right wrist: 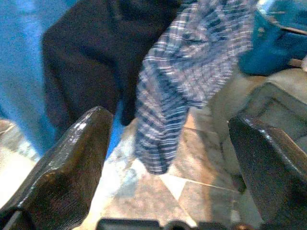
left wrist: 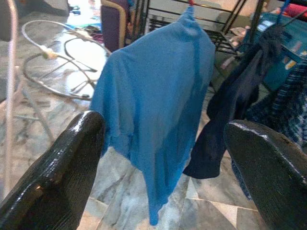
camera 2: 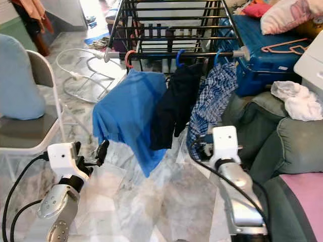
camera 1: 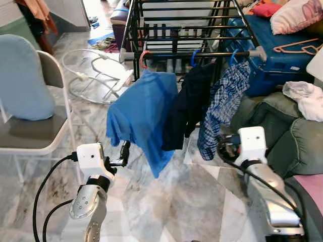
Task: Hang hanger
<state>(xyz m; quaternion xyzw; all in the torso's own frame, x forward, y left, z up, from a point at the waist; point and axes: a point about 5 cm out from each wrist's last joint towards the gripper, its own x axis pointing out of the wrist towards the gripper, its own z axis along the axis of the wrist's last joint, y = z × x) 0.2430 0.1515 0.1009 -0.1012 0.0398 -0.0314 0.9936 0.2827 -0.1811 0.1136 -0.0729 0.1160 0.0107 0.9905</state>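
Marble floor, grey/white veined, w/ bright daylight patch at far end. Folding chair w/ blue cushion on left. Green sofa on right, white cloth on it. Blue suitcase behind, pillow on top.

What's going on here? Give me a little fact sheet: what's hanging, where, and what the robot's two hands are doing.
Rack: black drying rack, front rail.
Hanging, robot's left to right: blue T-shirt, dark garment, plaid shirt.
Left gripper: open, empty, beside the T-shirt's lower edge.
Right gripper: open, empty, facing the plaid shirt.
Nearby: folding chair, pink hanger on blue suitcase.
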